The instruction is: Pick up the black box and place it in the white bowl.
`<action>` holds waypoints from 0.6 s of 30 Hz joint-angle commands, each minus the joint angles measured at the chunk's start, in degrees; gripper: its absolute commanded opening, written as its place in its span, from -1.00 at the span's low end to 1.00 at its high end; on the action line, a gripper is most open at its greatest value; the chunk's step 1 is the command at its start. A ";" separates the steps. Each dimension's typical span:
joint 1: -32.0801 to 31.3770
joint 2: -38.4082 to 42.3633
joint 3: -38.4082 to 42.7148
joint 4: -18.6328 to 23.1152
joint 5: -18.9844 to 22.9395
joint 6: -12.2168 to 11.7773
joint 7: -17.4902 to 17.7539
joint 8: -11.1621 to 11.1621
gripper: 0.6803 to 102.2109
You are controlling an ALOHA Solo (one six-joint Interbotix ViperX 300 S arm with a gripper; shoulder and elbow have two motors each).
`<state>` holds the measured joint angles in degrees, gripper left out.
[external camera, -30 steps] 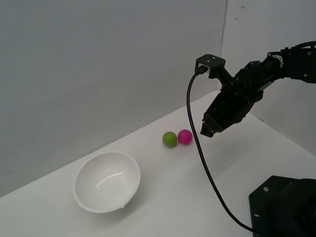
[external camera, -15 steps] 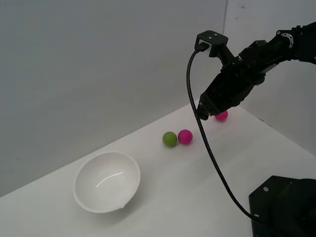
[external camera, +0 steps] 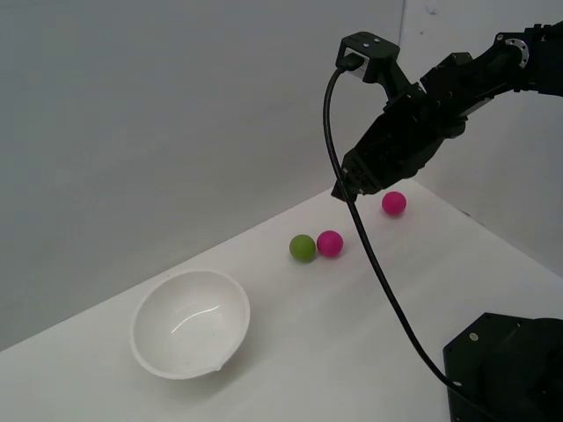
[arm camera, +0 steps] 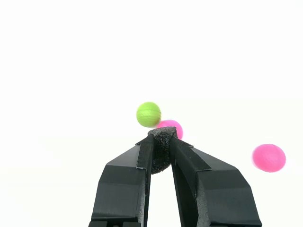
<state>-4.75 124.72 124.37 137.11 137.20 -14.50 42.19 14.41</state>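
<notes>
My gripper (arm camera: 161, 142) is shut on the black box (arm camera: 161, 150), a small matte foam block pinched between the two fingertips. In the exterior view the gripper (external camera: 349, 190) hangs in the air well above the table, over the area between the balls. The box itself cannot be made out there against the black fingers. The white bowl (external camera: 190, 322) rests on the table toward the exterior view's left, tilted, with nothing inside, far from the gripper.
A green ball (external camera: 303, 248) and a pink ball (external camera: 330, 243) touch each other mid-table. Another pink ball (external camera: 394, 203) lies farther back on the exterior view's right. A black cable (external camera: 369, 264) droops from the wrist to the black base (external camera: 506, 369).
The arm has risen and swung toward the exterior view's left with the box in its grip, uncovering the far pink ball. Bowl and balls have not moved.
</notes>
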 commanded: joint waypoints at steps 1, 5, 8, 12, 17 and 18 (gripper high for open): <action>-2.02 0.97 1.14 -1.67 -2.02 -0.79 0.53 -0.88 -0.96; -4.57 0.88 1.14 -2.55 -2.90 -0.79 0.44 -2.29 -0.96; -6.59 0.70 0.79 -3.08 -3.43 -0.79 0.26 -3.25 -0.96; -9.05 0.00 0.18 -3.60 -3.87 -0.79 -0.35 -4.57 -0.96; -12.04 -1.14 -0.97 -4.39 -4.75 -0.70 -2.20 -5.71 -0.96; -12.57 -1.49 -1.32 -4.66 -4.92 -0.70 -2.29 -5.89 -0.96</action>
<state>-16.26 122.96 122.61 133.95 134.12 -14.50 39.99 8.44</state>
